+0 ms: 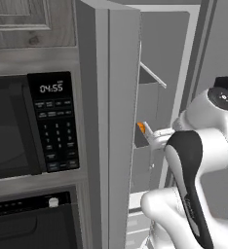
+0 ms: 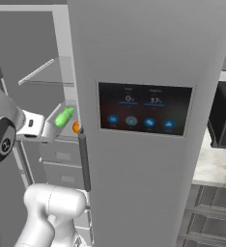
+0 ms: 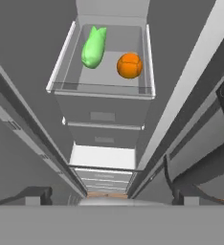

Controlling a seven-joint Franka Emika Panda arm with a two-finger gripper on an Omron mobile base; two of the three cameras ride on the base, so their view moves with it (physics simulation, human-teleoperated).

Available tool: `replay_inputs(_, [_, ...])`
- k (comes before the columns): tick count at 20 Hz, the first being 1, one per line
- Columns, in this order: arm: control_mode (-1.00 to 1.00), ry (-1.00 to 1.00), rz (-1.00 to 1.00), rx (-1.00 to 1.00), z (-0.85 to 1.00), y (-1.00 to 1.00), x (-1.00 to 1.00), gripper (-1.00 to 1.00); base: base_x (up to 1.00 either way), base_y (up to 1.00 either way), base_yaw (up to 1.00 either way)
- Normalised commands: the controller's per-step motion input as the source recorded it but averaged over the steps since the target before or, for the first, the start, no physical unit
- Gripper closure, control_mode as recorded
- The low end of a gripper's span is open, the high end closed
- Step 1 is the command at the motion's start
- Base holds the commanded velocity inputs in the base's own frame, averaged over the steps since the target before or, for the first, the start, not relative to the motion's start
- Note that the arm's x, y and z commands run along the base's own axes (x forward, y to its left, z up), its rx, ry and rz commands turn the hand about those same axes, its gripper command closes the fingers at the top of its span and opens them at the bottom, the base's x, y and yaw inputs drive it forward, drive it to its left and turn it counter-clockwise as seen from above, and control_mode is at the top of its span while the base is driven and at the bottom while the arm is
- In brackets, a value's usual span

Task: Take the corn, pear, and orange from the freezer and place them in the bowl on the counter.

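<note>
Retrieval step: claw (image 3: 109,203) spread and empty, facing into the open freezer (image 2: 134,58). Orange (image 3: 129,65) lies on a clear shelf (image 3: 102,88) ahead, beside a green item (image 3: 94,47). Next: advance, straddle orange, close.

The freezer (image 2: 148,144) stands open, a tall grey steel unit with a blue-lit dispenser panel on its door. On a clear shelf inside, the orange (image 3: 129,65), a smooth bright ball, sits just beside the green corn (image 3: 93,48), which lies on its side.
</note>
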Motion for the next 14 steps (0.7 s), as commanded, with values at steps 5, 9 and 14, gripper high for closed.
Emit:
replay_inputs(5, [-1.00, 0.00, 0.05, 0.00, -0.24, 0.02, 0.62, -1.00, 0.00, 0.00, 0.00])
replay_inputs(9, [-1.00, 0.00, 0.00, 0.00, -0.28, 0.00, 0.61, -1.00, 0.00, 0.00, 0.00])
replay_inputs(14, [-1.00, 0.00, 0.00, 0.00, -0.23, 0.00, 0.55, -1.00, 0.00, 0.00, 0.00])
